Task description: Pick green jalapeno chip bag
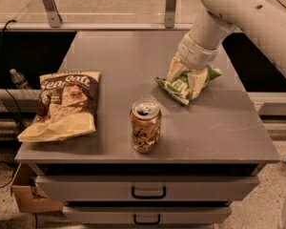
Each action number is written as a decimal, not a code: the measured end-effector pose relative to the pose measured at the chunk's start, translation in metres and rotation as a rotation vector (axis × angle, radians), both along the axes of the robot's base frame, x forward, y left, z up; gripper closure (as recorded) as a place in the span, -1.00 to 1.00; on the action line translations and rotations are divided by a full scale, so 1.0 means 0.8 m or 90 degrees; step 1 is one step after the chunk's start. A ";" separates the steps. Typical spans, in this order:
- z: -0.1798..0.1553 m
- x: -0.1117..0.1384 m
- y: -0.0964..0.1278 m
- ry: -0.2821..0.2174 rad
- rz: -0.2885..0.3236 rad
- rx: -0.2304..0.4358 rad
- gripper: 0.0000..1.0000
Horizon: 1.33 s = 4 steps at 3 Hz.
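Observation:
The green jalapeno chip bag (168, 87) lies crumpled on the right half of the grey cabinet top (119, 56). My gripper (185, 81) comes down from the upper right on the white arm. Its two cream fingers (197, 82) are closed in on the middle of the bag and pinch it. One green corner sticks out to the right past the fingers and the printed end points to the front left. The bag still rests on the surface.
A gold soda can (145, 126) stands upright at the front centre, just in front and left of the bag. A larger brown-and-cream Sea Salt bag (64, 104) lies at the left edge. Drawers (148, 192) are below. A water bottle (18, 78) lies off the left side.

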<state>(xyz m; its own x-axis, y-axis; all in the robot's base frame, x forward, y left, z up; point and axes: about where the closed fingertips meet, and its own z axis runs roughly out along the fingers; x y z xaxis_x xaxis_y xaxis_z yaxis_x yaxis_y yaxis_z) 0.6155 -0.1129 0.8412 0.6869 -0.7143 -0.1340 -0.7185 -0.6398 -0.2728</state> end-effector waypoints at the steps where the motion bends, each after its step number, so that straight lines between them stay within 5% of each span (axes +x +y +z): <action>1: 0.002 0.000 0.000 0.000 0.000 0.000 0.73; 2: 0.036 -0.001 -0.007 -0.053 -0.014 -0.009 1.00; 4: 0.098 -0.008 -0.024 -0.131 -0.046 -0.002 1.00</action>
